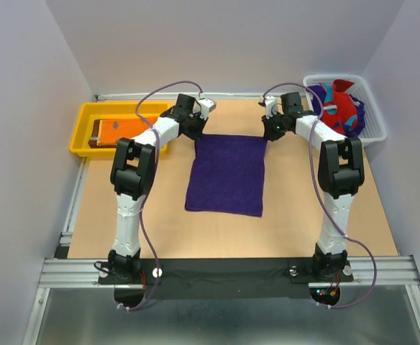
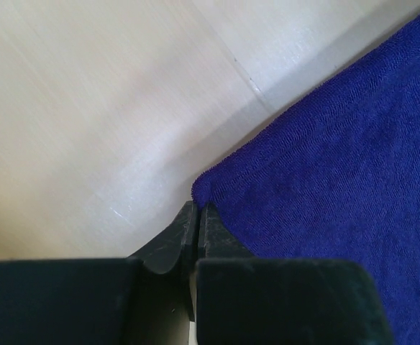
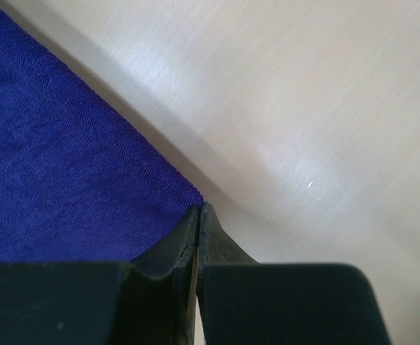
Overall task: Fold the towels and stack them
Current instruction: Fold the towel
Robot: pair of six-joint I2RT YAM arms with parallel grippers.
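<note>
The left gripper (image 2: 197, 214) has its two black, smooth, wedge-shaped fingers pressed together so that only a thin slit shows between them. They are pinched on the far left corner of the purple towel (image 1: 226, 176), where the cloth rises in a small rounded hump right at the fingertips. The right gripper (image 3: 198, 213) is squeezed together in the same way, its matching black fingers meeting at the towel's far right corner. That pointed corner runs right up to the tips, and is caught between them. In both wrist views the towel is a soft terry with fine looped ribbing and a slightly fuzzy edge, and it lies against the pale, smooth, faintly grained table (image 1: 143, 213). From above, the towel is a flat rectangle spread in the middle of the table between the two arms. Its far edge is at the grippers, and its near edge lies well short of the arm bases. To the left, at the far corner, sits a yellow tray (image 1: 80, 133) of glossy plastic with a raised rim. It holds a folded orange towel (image 1: 120, 129) with something dark beside it. At the far right, a white mesh basket (image 1: 374, 123) holds a crumpled red and teal towel (image 1: 343, 109), with more purple cloth underneath.
</note>
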